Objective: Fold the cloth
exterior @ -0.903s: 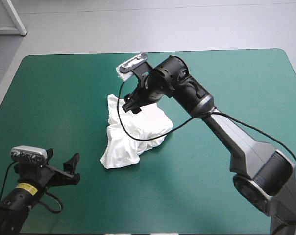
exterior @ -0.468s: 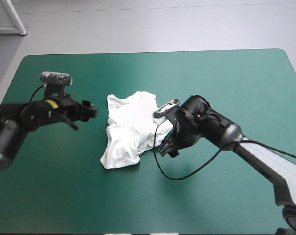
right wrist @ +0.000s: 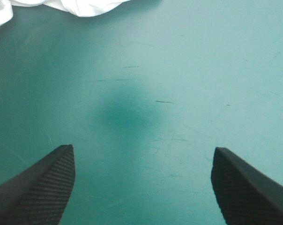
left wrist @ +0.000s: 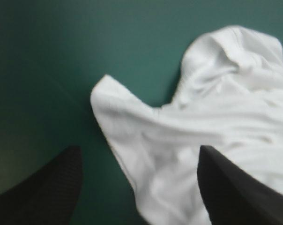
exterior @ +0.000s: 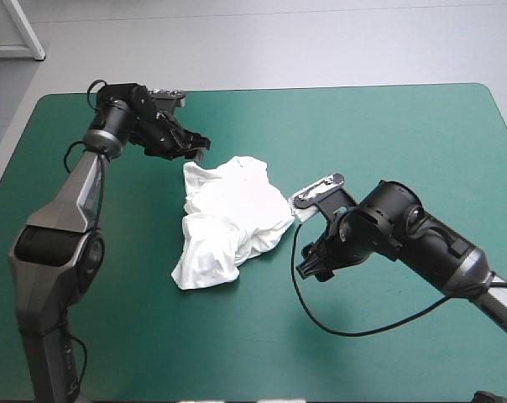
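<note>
The white T-shirt (exterior: 228,214) lies in a crumpled heap on the middle of the teal-green cover (exterior: 388,134). My left gripper (exterior: 196,153) hovers at the heap's far left corner. In the left wrist view that gripper (left wrist: 139,150) is open, with a pointed flap of the T-shirt (left wrist: 216,117) between and ahead of its fingers. My right gripper (exterior: 310,269) is well above the cover, just right of the heap. In the right wrist view this gripper (right wrist: 142,149) is open over bare cover, and only an edge of the T-shirt (right wrist: 48,5) shows far ahead.
Bare teal-green cover surrounds the heap on all sides. The table's far edge (exterior: 262,89) lies a short way beyond the left gripper.
The left arm has swung from the near left corner up to the heap's far left corner. The right arm has left the heap's far side and come down beside its right edge.
</note>
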Tool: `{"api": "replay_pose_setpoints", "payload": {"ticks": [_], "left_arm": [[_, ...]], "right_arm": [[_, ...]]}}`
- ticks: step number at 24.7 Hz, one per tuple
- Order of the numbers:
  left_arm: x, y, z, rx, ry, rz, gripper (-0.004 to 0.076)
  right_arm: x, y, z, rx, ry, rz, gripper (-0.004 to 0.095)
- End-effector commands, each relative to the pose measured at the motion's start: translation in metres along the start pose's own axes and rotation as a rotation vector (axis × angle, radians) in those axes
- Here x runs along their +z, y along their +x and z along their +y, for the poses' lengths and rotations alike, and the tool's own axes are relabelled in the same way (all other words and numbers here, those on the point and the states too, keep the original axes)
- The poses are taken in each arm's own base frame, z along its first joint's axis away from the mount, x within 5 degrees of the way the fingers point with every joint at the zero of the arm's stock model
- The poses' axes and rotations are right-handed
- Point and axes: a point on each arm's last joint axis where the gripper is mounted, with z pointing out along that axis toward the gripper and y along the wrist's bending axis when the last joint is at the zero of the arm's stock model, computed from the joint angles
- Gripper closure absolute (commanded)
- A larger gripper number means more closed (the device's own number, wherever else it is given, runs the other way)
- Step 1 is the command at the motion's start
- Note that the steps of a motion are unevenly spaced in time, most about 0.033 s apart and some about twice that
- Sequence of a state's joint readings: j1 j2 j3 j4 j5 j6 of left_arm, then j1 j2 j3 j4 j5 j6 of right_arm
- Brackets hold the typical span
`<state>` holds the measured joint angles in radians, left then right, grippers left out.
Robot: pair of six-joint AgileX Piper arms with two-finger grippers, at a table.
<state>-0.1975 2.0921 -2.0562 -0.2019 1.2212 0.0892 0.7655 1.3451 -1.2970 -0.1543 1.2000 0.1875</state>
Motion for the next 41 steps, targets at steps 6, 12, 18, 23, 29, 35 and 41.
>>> {"api": "replay_pose_setpoints", "payload": {"ticks": [6,12,18,23,29,35,41], "left_arm": [[-0.003,-0.022,0.003,-0.049,-0.053,-0.039,0.022],[0.003,-0.021,0.007,-0.045,-0.077,-0.025,0.022],[0.033,-0.011,0.006,-0.075,-0.019,0.063,0.022],[0.052,-0.007,-0.006,-0.053,0.008,0.106,0.0316],[0.053,-0.007,-0.013,0.013,0.016,0.107,0.0731],[0.053,-0.007,-0.015,0.032,0.014,0.106,0.0733],[0.053,-0.007,-0.015,0.041,0.014,0.106,0.0733]], "right_arm": [[-0.021,0.001,-0.005,0.01,0.002,-0.078,0.0167],[-0.021,-0.003,-0.004,0.012,-0.009,-0.126,0.0167],[-0.017,-0.005,-0.003,0.01,-0.008,-0.117,0.0168],[0.012,-0.019,0.003,-0.021,-0.004,-0.086,0.0168],[0.056,-0.045,0.013,-0.062,-0.013,-0.105,0.0168],[0.081,-0.062,0.041,-0.004,-0.25,-0.168,0.028],[0.124,-0.065,0.052,-0.007,-0.29,-0.101,0.0285]]}}
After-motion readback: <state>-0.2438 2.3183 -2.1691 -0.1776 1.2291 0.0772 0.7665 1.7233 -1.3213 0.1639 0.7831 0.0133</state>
